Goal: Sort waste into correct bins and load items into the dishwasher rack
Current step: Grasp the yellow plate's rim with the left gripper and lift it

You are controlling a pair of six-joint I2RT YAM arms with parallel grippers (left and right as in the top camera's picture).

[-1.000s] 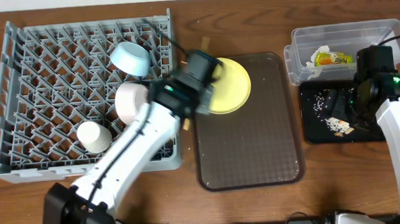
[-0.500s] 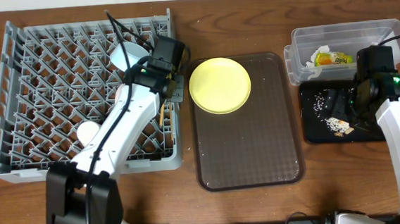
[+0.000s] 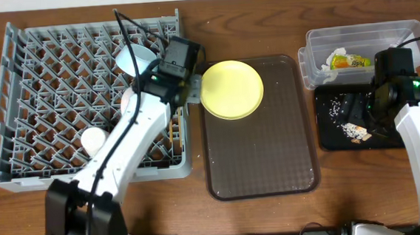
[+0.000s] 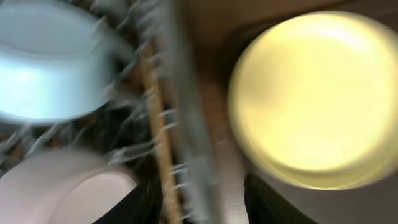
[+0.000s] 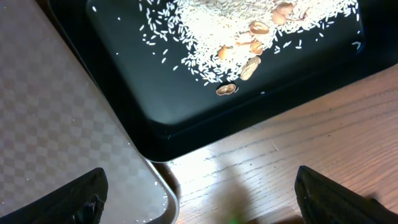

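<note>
My left gripper (image 3: 190, 89) is open and empty above the right wall of the grey dishwasher rack (image 3: 15, 87), next to the yellow plate (image 3: 230, 90) on the brown tray. In the blurred left wrist view its fingers (image 4: 205, 205) straddle the rack wall (image 4: 186, 93), with the wooden chopsticks (image 4: 158, 124) lying just inside, the light blue bowl (image 4: 50, 62), pinkish-white bowl (image 4: 56, 186) and plate (image 4: 311, 99) around. The white cup (image 3: 93, 140) sits in the rack. My right gripper (image 3: 375, 113) (image 5: 199, 199) is open and empty over the black tray (image 5: 155, 112) holding rice crumbs (image 5: 236, 37).
The clear tub (image 3: 360, 36) at the back right holds the snack wrapper (image 3: 350, 61). The brown serving tray (image 3: 260, 151) lies between the rack and the black tray (image 3: 330, 135); its corner shows in the right wrist view (image 5: 56, 124). Bare wood table runs along the front.
My left gripper went from over the plate to the rack's right edge, leaving the chopsticks in the rack, and has now shifted slightly right toward the plate. The right arm has not moved.
</note>
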